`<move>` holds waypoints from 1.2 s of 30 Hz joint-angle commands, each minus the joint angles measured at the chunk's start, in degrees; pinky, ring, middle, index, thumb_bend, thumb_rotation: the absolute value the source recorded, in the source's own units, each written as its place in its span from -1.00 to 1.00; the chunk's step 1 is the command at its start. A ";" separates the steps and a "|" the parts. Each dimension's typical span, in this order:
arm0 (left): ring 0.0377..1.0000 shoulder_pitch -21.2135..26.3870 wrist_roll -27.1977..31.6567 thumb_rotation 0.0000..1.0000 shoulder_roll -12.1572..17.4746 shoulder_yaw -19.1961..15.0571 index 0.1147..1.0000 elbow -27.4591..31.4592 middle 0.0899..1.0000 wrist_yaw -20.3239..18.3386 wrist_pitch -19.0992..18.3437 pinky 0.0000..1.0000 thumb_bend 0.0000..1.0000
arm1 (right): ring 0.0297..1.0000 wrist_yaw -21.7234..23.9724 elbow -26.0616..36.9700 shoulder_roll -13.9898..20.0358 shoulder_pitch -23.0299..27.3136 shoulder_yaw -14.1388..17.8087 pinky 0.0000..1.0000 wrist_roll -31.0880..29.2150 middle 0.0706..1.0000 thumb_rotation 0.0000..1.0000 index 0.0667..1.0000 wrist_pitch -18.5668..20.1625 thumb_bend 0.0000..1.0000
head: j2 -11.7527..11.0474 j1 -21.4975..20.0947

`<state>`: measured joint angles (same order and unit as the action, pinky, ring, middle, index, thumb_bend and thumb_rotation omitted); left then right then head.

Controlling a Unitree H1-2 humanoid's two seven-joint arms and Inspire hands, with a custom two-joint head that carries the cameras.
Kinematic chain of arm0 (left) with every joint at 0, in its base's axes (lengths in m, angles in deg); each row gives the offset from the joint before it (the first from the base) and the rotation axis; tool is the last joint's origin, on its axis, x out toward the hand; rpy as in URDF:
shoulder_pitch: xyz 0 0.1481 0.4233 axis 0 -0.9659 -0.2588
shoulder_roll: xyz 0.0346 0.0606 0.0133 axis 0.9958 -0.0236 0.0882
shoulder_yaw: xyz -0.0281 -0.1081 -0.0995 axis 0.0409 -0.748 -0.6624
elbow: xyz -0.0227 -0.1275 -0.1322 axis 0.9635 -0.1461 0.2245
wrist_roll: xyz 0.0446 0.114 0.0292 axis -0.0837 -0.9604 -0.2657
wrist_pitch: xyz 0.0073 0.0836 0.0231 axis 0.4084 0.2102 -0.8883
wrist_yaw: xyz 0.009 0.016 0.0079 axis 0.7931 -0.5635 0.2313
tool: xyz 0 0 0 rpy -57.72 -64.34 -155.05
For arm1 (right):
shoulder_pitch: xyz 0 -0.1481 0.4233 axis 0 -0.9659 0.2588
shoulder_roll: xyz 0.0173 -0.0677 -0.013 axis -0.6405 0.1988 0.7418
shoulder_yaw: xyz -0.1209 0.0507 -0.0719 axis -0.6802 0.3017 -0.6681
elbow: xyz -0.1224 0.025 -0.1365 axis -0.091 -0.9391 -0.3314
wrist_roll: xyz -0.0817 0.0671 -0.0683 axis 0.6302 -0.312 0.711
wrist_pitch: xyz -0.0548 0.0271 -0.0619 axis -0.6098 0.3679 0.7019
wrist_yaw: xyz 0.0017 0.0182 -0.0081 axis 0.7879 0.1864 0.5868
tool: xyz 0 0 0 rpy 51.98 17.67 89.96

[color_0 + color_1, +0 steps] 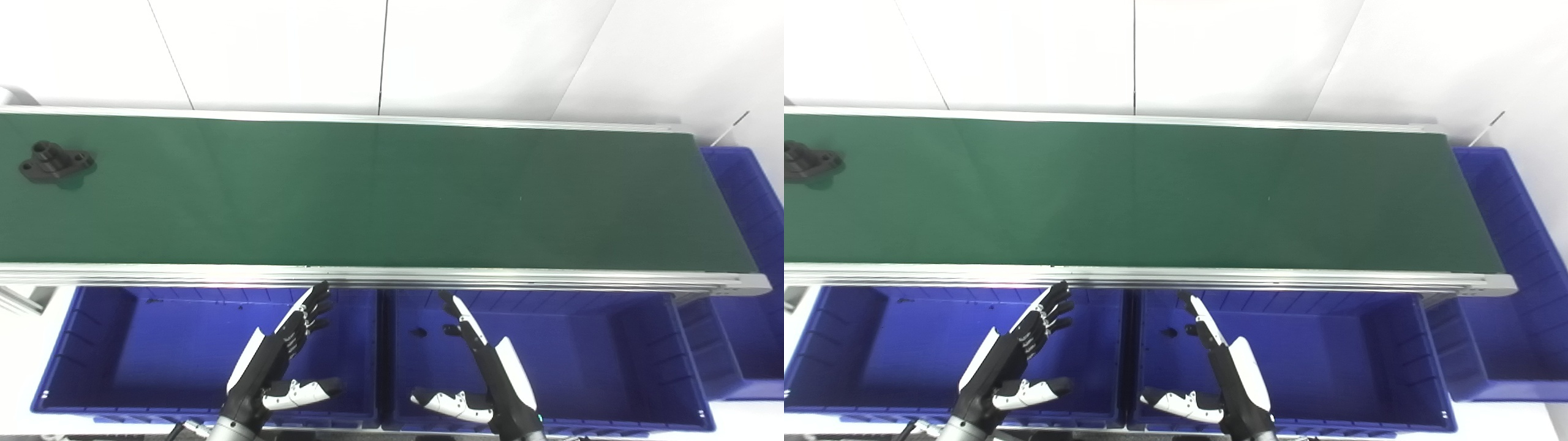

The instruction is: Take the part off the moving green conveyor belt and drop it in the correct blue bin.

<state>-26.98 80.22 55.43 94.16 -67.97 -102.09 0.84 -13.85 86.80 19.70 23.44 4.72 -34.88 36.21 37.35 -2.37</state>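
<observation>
Green conveyor belt [380, 196] spans view, aluminium-framed. Three blue bins: left bin [79, 361] and middle bin [612, 367] below near rail, right bin [744, 202] at belt's far right end. Left hand [278, 361] hovers over left bin, right hand [484, 373] over middle bin; both empty, fingers spread. Black part [55, 163] lies on belt at far left, well apart from hands. Step judged: waiting for arrival. Next move calls for timing reach over rail as part nears, likely left hand.

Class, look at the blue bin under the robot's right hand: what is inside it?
Inside the right blue bin lies one small dark bit near its back left. The right hand covers part of the floor; the rest looks bare.
</observation>
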 commanded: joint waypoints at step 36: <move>0.89 1.03 -0.96 -0.13 2.11 -0.39 0.95 0.12 0.96 0.40 1.68 0.79 0.61 | 0.84 -1.13 -0.56 0.45 0.73 -0.94 0.58 1.83 0.97 0.19 1.00 -2.73 0.67 | -0.56 -0.50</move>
<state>-26.99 78.23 57.02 94.00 -68.34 -101.38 0.84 -15.07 85.76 20.16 23.76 3.70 -32.92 35.45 36.83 -2.90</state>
